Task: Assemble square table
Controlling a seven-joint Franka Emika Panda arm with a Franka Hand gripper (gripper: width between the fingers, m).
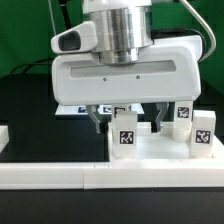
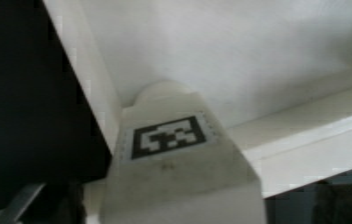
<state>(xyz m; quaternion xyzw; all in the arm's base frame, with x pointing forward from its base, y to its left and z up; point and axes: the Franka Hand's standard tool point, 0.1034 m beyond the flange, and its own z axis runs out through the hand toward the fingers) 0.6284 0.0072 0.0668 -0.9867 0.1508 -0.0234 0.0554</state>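
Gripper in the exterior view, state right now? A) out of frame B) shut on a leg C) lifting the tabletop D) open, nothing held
D: the gripper has its fingers spread apart above a tagged leg, which stands free between them with nothing clamped.

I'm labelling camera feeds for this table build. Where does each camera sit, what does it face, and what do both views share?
Exterior view: off the arm, slightly above the table, facing the open hand head-on above white tagged legs; the hand's body fills the middle.
Wrist view: on the wrist, looking down close at one tagged leg against the white slab; two dark fingertips show at the edge.
Shared: probably that tagged leg beneath the hand.
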